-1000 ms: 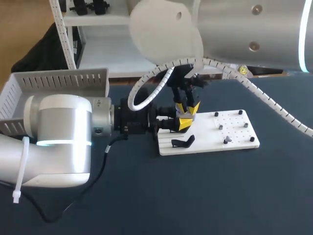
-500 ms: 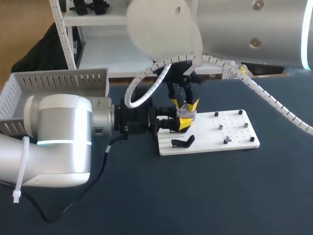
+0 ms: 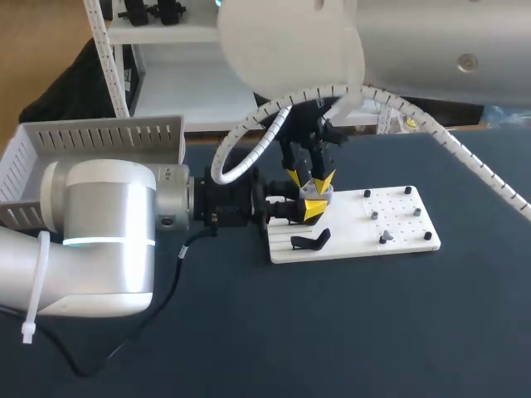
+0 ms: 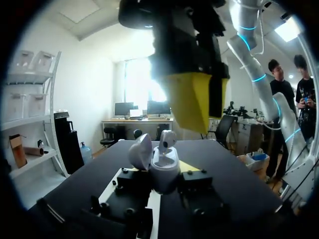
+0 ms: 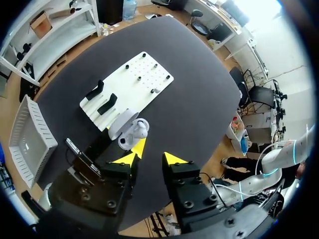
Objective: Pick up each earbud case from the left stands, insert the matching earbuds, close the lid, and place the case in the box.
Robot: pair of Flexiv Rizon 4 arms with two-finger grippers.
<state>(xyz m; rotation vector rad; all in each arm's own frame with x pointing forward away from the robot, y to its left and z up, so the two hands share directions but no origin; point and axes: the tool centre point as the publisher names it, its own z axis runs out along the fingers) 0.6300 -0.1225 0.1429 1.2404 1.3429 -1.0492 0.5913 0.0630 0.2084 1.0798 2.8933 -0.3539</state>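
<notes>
A white earbud case [image 4: 160, 167] with its lid [image 4: 141, 152] tipped open sits between the fingers of my left gripper [image 4: 162, 185], which is shut on it from both sides. One white earbud [image 4: 167, 139] stands up out of the case. In the head view the case [image 3: 314, 197] hangs over the left end of the white board [image 3: 398, 236]. My right gripper [image 5: 149, 155] hovers just above the case [image 5: 130, 132], open, with nothing between its yellow tips. In the head view the right gripper [image 3: 309, 179] points straight down at the case.
Two black stands [image 5: 94, 89] [image 5: 107, 103] sit at the board's left end; one stand [image 3: 311, 240] shows in the head view. Small pegs and earbuds [image 3: 386, 238] dot the board's right half. The white slatted box [image 3: 91, 141] stands at the far left.
My right gripper has shifted slightly left and up above the case, and its fingers have parted a little. The left arm and the case have kept still.
</notes>
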